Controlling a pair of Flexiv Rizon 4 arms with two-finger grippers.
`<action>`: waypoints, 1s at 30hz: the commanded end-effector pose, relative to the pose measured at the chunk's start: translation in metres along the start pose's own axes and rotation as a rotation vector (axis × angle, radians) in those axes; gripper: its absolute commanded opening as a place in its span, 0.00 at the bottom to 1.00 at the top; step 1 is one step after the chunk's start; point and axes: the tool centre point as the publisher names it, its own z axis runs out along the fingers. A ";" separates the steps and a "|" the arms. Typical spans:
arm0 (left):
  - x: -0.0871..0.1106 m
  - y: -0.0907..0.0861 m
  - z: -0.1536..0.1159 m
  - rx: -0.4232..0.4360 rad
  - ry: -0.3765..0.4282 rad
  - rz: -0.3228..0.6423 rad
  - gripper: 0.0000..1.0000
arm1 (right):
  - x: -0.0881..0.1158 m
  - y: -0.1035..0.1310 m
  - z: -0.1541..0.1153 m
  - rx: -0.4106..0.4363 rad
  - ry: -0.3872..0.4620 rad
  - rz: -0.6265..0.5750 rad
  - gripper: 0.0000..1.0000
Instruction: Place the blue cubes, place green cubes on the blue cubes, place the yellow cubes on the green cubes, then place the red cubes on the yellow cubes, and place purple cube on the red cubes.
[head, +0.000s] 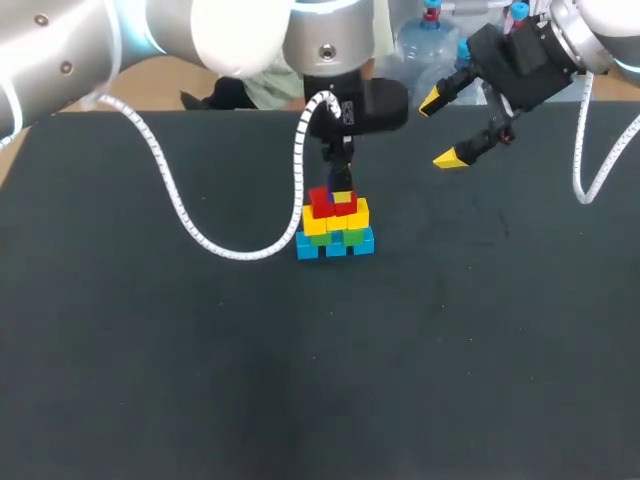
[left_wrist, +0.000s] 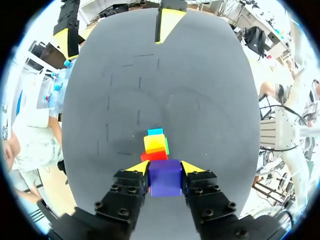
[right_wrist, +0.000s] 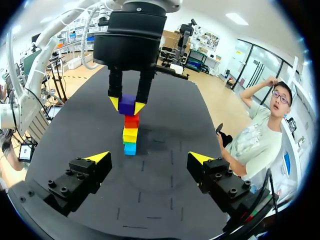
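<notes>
If L hand (left_wrist: 165, 168), gripping purple cube (left_wrist: 165, 180), lands off-centre on red cubes (right_wrist: 131, 120), stack (head: 336, 228) may topple; R hand (right_wrist: 149, 157) wide.

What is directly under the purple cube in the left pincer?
The red cubes, stacked over yellow cubes, green cubes and blue cubes. The purple cube, gripped by the left pincer, hides whether it touches them.

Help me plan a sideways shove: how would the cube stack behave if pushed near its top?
The cube stack probably sheds its upper layers: it narrows from a wide blue row to the red cubes. Its cubes look rigid, so they would likely slide, not roll. The left end effector, shut on the purple cube, may brace the top.
</notes>
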 end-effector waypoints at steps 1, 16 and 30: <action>-0.001 0.002 -0.001 0.006 0.004 -0.004 0.00 | 0.000 0.001 0.000 0.002 0.001 0.000 1.00; 0.000 0.001 -0.001 0.001 -0.002 -0.015 0.00 | 0.000 0.001 0.000 0.002 0.001 0.000 1.00; 0.006 -0.003 0.001 0.003 -0.007 -0.032 0.00 | 0.000 0.001 0.000 0.002 0.001 0.000 1.00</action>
